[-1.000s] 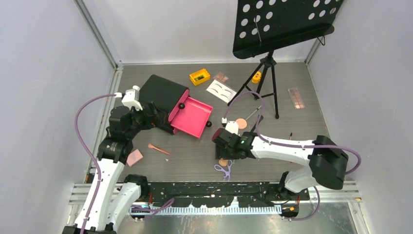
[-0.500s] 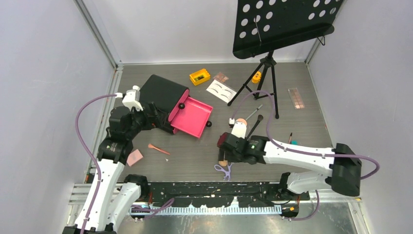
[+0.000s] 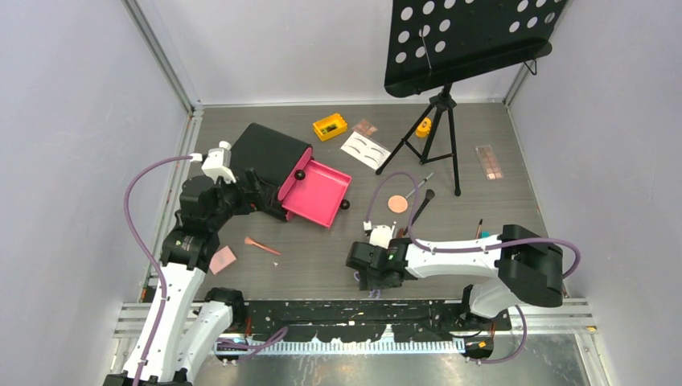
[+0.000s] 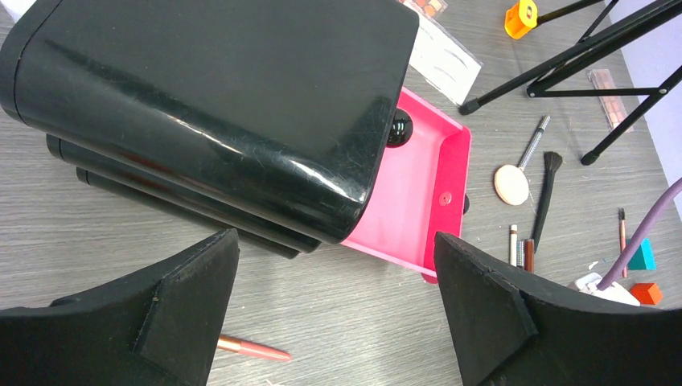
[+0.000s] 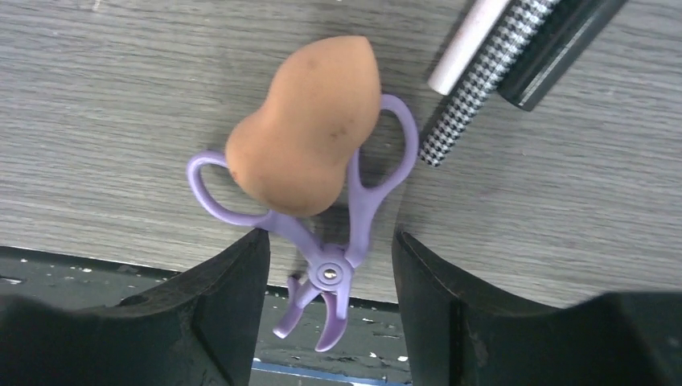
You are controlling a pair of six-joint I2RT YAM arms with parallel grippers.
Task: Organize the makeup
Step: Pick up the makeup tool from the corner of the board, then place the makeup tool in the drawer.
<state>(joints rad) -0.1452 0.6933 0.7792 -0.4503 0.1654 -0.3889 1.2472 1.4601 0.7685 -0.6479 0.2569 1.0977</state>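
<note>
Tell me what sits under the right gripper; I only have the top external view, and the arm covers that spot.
Observer: A peach sponge lies on the handles of the lilac scissors.
Operator: Report the right gripper.
Observer: The right gripper is open and holds nothing; in its wrist view the fingers frame the scissors' pivot.
Operator: Name what lies beside them.
Observer: A black-and-white checked tube, close by the scissors' handle loop.

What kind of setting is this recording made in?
Probably a lab robot cell, not a home: plain panel walls on aluminium framing enclose a tabletop, and props such as a music stand and makeup chest look staged.
</note>
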